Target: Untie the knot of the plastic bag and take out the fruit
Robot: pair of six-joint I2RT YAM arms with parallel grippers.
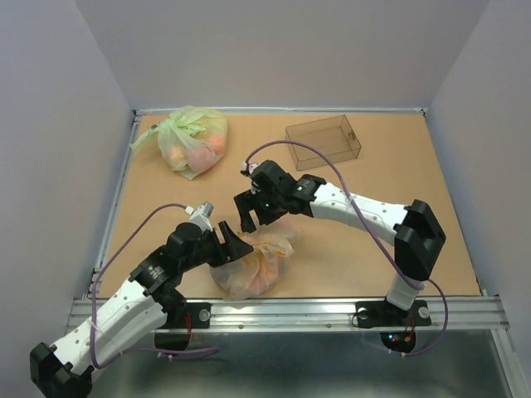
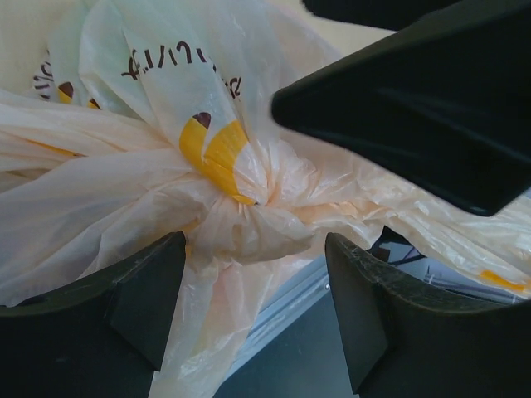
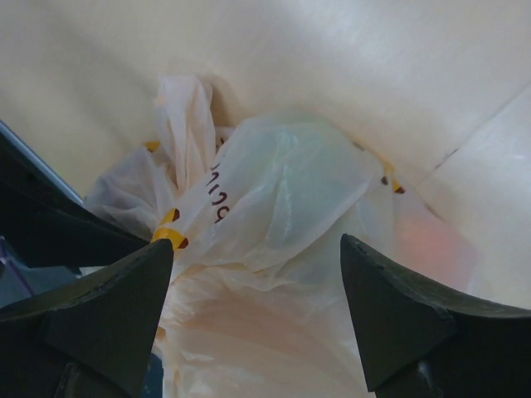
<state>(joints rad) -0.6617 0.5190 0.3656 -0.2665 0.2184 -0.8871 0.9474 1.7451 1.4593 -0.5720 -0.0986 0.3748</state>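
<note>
The pale peach plastic bag point(image 1: 253, 265) lies near the table's front edge, with orange fruit point(image 1: 265, 278) showing dimly through the film. Its knot point(image 2: 249, 207) is tied, with a yellow printed band beside it. My left gripper point(image 1: 235, 245) is open at the bag's left top; in the left wrist view point(image 2: 255, 245) the knot sits just ahead of the jaws, between the tips. My right gripper point(image 1: 248, 219) is open just above the bag's top; in the right wrist view point(image 3: 255, 243) loose bag film point(image 3: 274, 191) lies between its fingers. The right gripper's finger point(image 2: 415, 108) shows beside the knot.
A light-green bag point(image 1: 192, 141) with pinkish fruits lies at the back left. A clear box point(image 1: 323, 141) stands at the back right. The metal front rail point(image 1: 332, 308) runs just below the peach bag.
</note>
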